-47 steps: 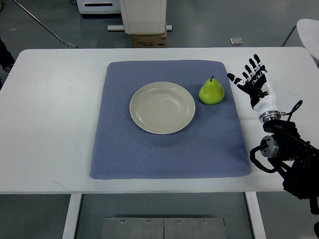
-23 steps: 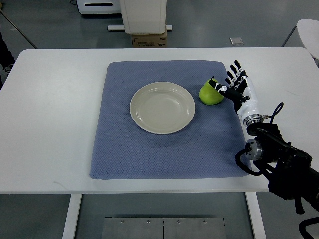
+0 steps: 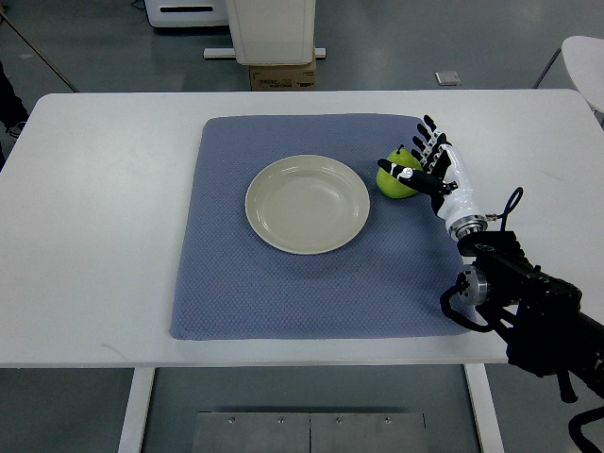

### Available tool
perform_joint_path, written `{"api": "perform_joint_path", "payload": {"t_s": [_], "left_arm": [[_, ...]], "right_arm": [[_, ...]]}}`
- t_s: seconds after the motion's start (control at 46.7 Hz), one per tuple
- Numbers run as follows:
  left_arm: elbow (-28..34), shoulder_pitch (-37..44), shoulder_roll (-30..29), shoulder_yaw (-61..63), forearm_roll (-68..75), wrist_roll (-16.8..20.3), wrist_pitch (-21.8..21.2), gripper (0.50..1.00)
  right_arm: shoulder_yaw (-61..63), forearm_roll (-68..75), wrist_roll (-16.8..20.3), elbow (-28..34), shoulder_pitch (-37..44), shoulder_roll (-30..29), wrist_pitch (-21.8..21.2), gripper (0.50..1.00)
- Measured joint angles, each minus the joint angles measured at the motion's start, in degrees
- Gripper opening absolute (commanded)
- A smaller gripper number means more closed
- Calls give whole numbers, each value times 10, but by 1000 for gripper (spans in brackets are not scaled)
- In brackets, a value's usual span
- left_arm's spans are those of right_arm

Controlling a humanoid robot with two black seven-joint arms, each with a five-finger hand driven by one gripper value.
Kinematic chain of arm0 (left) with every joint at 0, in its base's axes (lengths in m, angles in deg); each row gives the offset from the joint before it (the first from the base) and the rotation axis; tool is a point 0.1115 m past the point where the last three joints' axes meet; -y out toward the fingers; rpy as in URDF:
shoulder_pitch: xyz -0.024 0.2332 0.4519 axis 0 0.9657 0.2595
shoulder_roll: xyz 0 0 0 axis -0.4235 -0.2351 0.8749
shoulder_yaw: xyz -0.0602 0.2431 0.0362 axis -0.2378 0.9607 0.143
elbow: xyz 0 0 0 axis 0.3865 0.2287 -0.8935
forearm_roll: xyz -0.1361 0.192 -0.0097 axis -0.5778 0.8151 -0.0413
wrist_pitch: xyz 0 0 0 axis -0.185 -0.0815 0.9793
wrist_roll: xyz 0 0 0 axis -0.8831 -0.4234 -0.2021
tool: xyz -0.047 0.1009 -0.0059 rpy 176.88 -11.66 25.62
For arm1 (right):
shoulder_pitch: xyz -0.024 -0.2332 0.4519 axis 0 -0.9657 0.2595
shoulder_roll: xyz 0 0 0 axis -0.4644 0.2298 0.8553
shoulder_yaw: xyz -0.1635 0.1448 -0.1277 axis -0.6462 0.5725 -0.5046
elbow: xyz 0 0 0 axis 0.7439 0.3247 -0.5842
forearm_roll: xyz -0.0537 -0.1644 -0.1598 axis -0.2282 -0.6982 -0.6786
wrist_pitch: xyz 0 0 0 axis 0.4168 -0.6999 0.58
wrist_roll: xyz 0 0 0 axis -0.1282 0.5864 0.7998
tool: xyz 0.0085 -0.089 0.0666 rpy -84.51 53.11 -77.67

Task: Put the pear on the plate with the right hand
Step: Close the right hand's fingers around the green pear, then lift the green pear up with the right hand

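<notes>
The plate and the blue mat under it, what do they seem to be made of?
The plate looks like glazed ceramic or melamine: smooth, cream, faint sheen; I cannot tell which. The mat looks like woven or foam-backed fabric: matte, with a fine dotted texture and soft rounded corners.

Right hand point(image 3: 427, 170) against green pear point(image 3: 394, 178) (thumb across it), empty plate point(image 3: 308, 204) beside, blue mat point(image 3: 283, 283)

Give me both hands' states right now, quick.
Right hand: open, fingers spread, thumb across the pear, which sits on the mat; no closed grasp yet.
Left hand: not in view.
</notes>
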Motion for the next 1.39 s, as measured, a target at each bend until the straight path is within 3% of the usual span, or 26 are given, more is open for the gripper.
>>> {"api": "perform_joint_path", "payload": {"t_s": [0.428, 1.156, 1.284, 1.391], "left_arm": [[0, 0, 0, 0, 0, 0, 0, 1000], [0, 0, 0, 0, 0, 0, 0, 1000], [0, 0, 0, 0, 0, 0, 0, 1000], [0, 0, 0, 0, 0, 0, 0, 1000]], "right_arm": [[-34, -1, 0, -61, 32, -1, 5, 995], [-109, -66, 0, -71, 43, -1, 43, 977], [-132, -69, 0, -71, 43, -1, 43, 887], [-147, -69, 0, -71, 43, -1, 43, 726]]}}
